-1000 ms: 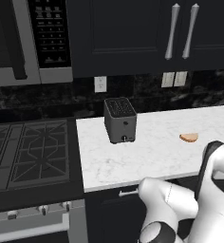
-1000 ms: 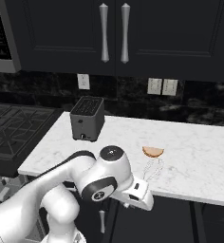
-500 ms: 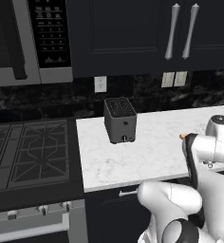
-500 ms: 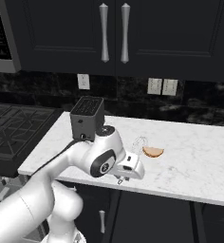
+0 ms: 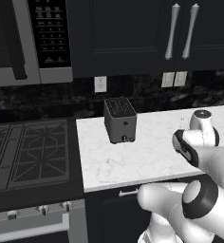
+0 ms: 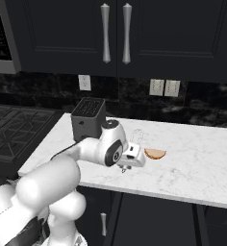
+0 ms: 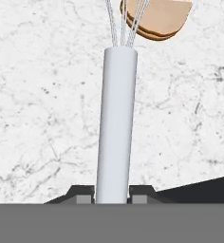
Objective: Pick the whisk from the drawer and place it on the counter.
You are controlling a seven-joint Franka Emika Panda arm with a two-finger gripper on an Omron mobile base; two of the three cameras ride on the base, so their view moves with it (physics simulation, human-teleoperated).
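A simulated kitchen with dark navy cabinets and a black stone backsplash. A wide white marble counter (image 5: 133, 156) with faint grey veining runs across the middle of the room, with pale wall outlets (image 6: 164, 88) set in the backsplash behind it. To its left sits a black gas stove (image 5: 28, 156) with grates, and above that a microwave (image 5: 28, 42). Tall cupboard doors (image 6: 115, 33) with long vertical silver handles hang overhead. A dark two-slot toaster (image 5: 120, 120) stands upright near the back of the counter. A tan piece of bread (image 6: 155, 153) lies flat on the marble to the right of it.

The white robot arm reaches over the counter's front part. Its gripper (image 7: 112, 192) is clamped on the pale handle of the whisk (image 7: 116, 123), fingers pressed to either side. In the hand view the handle runs away from the fingers above the marble, its thin wire loops running past the bread's left edge and out of the top of the picture. In the right base view the faint wire head (image 6: 137, 136) shows between toaster and bread.
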